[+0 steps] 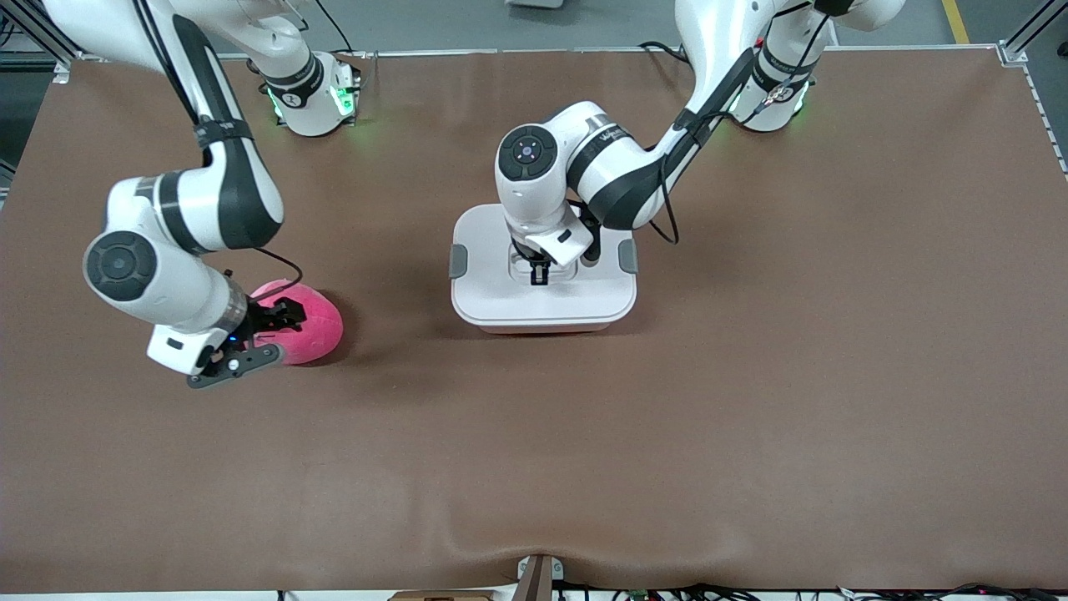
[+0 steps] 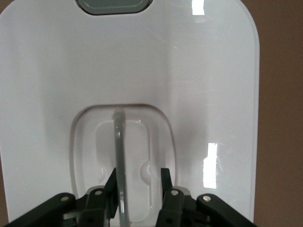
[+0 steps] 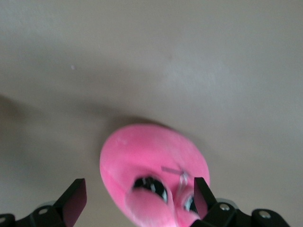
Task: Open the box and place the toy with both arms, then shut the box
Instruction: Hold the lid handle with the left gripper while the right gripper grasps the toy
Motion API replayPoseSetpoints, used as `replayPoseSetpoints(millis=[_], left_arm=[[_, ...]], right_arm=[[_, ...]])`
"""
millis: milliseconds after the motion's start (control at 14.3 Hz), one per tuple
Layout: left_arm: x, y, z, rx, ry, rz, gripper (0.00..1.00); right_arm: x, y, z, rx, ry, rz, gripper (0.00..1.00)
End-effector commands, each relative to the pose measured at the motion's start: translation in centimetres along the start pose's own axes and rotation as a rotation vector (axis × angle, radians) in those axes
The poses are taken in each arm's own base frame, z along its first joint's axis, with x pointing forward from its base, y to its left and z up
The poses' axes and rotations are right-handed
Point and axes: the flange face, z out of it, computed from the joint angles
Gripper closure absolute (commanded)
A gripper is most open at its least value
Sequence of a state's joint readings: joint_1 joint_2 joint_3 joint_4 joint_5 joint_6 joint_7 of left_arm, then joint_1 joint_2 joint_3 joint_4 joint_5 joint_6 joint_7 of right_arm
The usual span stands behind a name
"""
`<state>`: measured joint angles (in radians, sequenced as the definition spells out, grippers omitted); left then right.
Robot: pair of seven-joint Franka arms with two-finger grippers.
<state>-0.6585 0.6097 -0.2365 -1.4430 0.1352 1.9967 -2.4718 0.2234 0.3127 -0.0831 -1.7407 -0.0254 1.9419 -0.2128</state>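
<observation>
Front view: the box (image 1: 544, 280) sits mid-table (image 1: 751, 401), lid on, grey clips at both ends.
Left pincer (image 1: 539, 274): down in the lid's recessed centre, fingers (image 2: 110, 189) apart on either side of the thin clear handle (image 2: 119, 156), not pressing it.
Toy (image 1: 302, 322): on the table toward the right arm's end, well apart from the box.
Right pincer (image 1: 265, 328): well above the toy, fingers (image 3: 75, 201) spread wide.

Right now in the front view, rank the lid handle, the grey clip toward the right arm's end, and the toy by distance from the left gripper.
1. lid handle, under the left gripper.
2. grey clip, on the lid's edge.
3. toy, below the right gripper.
</observation>
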Motion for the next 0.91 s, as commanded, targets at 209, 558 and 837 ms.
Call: replayPoseSetpoints(millis=[209,558,837], left_arm=[[0.2,0.2,-1.1,-0.026,0.004,-0.013,0.73],[0.6,0.5,-2.0,-0.026,-0.009,-0.026,0.87],[0.6,0.4,-2.2,-0.026,-0.007,-0.026,0.95]], right_arm=[[-2.5,0.7,1.1,0.014,-0.072,0.013,0.0],[-2.6,0.5,3.9,0.015,-0.058,0.017,0.0],[-2.4,-0.3,4.5,0.017,-0.069,0.033,0.0]])
